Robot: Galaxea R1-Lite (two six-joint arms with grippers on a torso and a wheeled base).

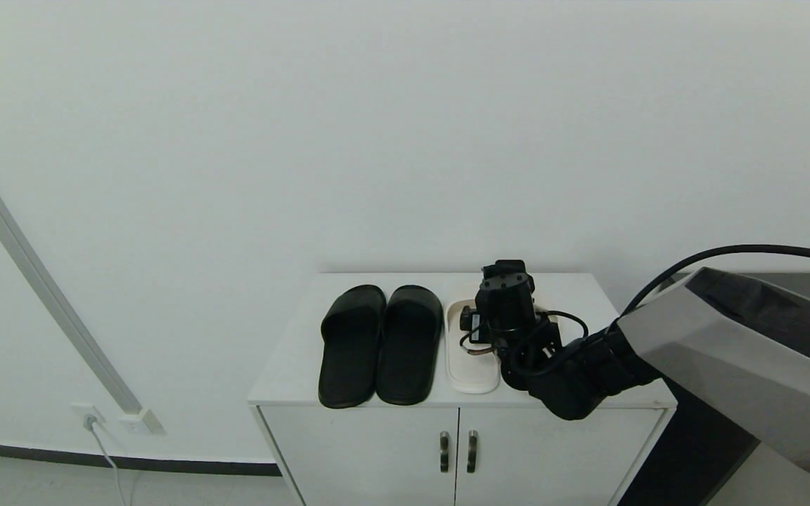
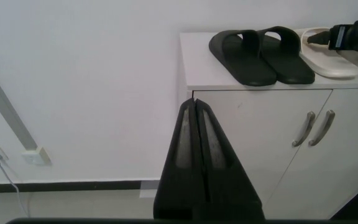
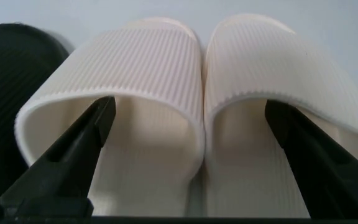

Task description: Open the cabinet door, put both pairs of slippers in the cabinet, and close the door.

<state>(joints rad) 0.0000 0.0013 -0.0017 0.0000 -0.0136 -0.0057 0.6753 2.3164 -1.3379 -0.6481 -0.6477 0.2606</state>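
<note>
Frame centre: the right gripper [image 3: 188, 112], jaws wide, straddles the ribbed cream rubber slippers [image 1: 472, 362]. Next it should pinch them together. The white cabinet's doors [image 1: 363, 457] are shut, and the left gripper [image 2: 195, 107] is closed, empty.

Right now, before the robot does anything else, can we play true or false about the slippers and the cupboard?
1. The cabinet doors are both shut. True.
2. The black slippers are already inside the cabinet. False: they lie on the cabinet top, to the left of the white slippers.
3. The right gripper is open, with its fingers poked into the white slippers, one in each. True.
4. The left gripper is holding a black slipper. False: it is shut on nothing and hangs in front of the cabinet, lower than the slippers.
</note>
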